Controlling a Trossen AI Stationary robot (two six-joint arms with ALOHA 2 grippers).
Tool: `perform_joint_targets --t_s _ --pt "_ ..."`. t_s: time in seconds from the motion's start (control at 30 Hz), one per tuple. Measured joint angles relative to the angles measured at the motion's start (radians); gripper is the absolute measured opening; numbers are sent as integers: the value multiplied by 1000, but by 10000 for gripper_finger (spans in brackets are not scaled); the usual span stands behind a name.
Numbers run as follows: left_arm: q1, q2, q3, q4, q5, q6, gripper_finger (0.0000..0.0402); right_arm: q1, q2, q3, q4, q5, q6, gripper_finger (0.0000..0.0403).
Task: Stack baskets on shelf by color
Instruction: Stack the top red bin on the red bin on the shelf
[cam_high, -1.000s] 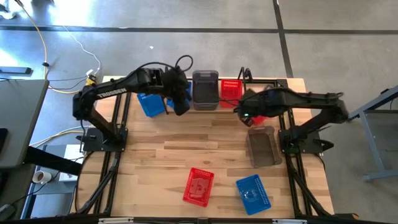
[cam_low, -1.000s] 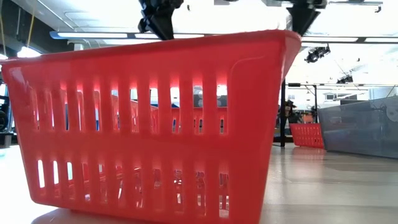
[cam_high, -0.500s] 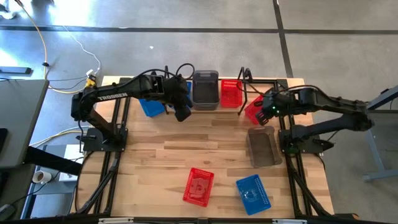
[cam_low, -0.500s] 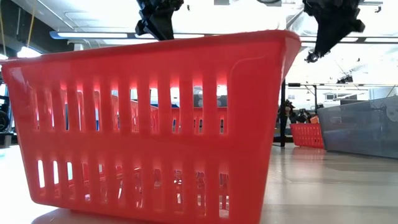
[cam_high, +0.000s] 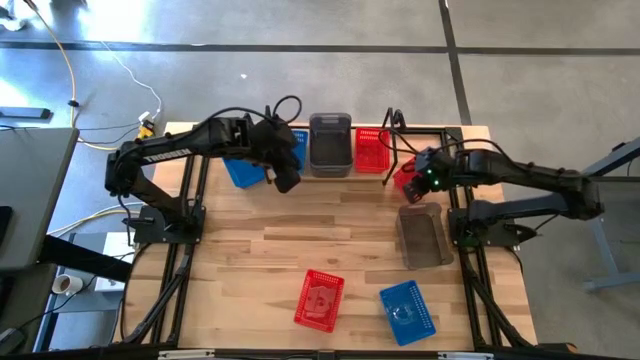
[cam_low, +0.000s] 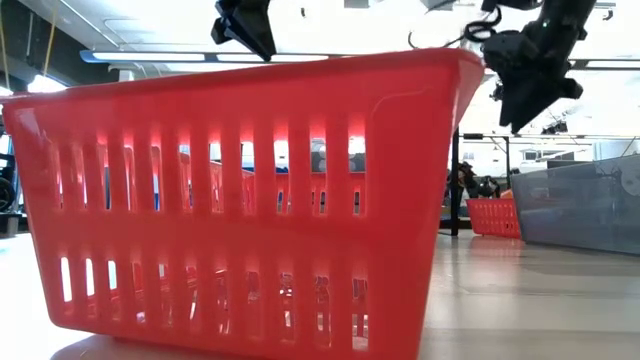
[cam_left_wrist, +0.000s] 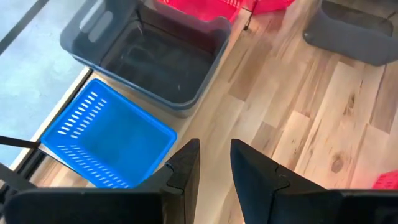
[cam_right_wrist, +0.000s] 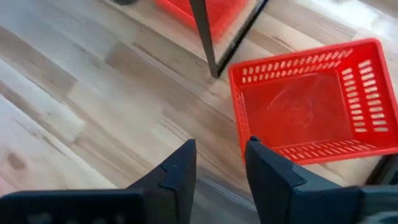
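The shelf stands at the table's far edge with a blue basket, a grey basket and a red basket on it. Another blue basket rests on the table left of it. My left gripper hangs open above the table in front of the blue and grey baskets, holding nothing. My right gripper is open and empty, tipped downward above the wood beside a red basket that sits upright on the table by the shelf's right upright.
A grey basket lies on the table near the right arm's base. A red basket and a blue basket sit near the front edge. Bare wood lies in the table's middle and left.
My right gripper has drawn back from in front of the shelf toward the table's right edge, sunk lower and rolled, and now hangs beside the red basket by the shelf's right upright. No basket has moved.
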Motion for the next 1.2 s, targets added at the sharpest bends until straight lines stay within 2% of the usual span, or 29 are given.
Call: perform_joint_targets --t_s 0.23,0.93,1.2 --pt "1 0 0 0 -44 8 81 -20 18 -72 38 0 -59 153" --pt "1 0 0 1 -82 -3 81 -23 27 -269 200 15 -87 154" --pt "1 0 0 2 -82 -2 81 -23 26 -308 245 13 -37 154"
